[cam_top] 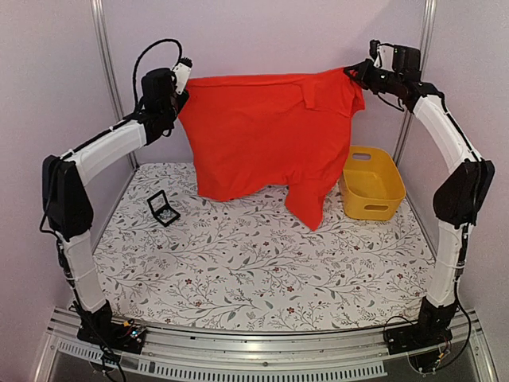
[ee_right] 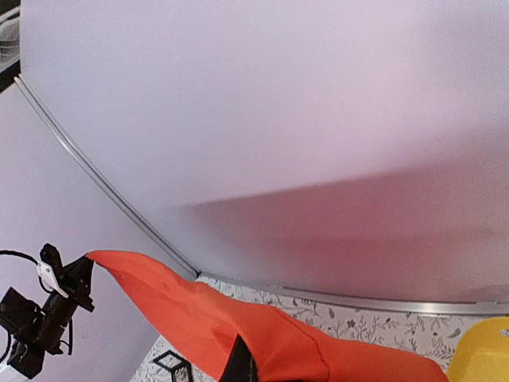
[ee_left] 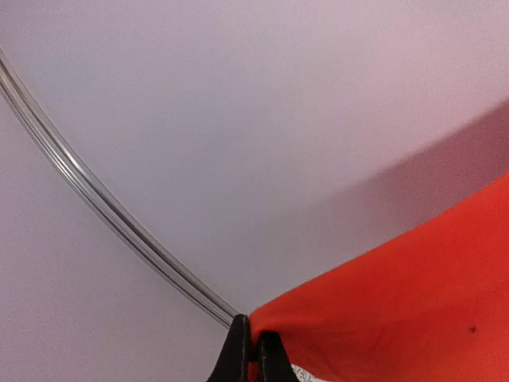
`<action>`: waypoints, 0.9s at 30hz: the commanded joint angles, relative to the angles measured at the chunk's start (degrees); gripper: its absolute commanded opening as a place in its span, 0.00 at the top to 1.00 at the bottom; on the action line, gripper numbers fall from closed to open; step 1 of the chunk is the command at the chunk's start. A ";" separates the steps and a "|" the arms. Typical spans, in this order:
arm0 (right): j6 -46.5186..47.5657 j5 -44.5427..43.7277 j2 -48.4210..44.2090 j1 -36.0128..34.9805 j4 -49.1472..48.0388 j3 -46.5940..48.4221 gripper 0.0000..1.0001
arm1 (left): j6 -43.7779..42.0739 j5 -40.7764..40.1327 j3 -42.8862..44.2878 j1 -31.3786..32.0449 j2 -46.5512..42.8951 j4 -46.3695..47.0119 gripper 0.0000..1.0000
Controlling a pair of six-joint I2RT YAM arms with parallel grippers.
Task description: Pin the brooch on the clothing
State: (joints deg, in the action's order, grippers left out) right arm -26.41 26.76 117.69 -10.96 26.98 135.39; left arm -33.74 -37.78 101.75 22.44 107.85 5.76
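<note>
Pale walls, floral-print table [cam_top: 254, 270]. L gripper [ee_left: 254, 356] is clamped on one top corner of the shirt [ee_left: 413, 302]. R gripper [cam_top: 351, 73] is pinched shut on the other top corner. Both are raised high over the back of the table. Shirt, red-orange, is stretched btwn them like a banner, its lower edge hanging clear of the table. One flap droops lower on the R side, just beside the yellow basket [cam_top: 371, 183]. Basket sits at the R edge toward the back corner. Small black box [cam_top: 163, 208] lies near the L edge, apart from the shirt. Contents too small to tell.
</note>
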 commanded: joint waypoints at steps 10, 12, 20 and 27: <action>-5.90 9.00 -4.78 5.60 -20.22 -0.93 1.00 | -13.36 5.77 17.98 -3.47 5.76 9.23 1.00; -5.18 12.32 -9.07 5.52 -19.49 -9.51 1.00 | -12.07 10.22 11.38 -3.70 2.21 3.23 1.00; 4.94 14.12 -25.25 0.87 -3.40 -46.98 1.00 | 1.23 24.39 -26.85 -3.42 -14.38 -7.90 1.00; 9.19 15.05 -34.77 -5.00 8.81 -73.94 1.00 | 10.75 25.48 -42.87 0.33 -17.24 -24.41 1.00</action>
State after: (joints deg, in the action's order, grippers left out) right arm -21.45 39.86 88.07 -13.19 26.28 70.54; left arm -30.59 -13.98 62.61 20.38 92.36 -7.07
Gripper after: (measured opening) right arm 0.009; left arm 0.009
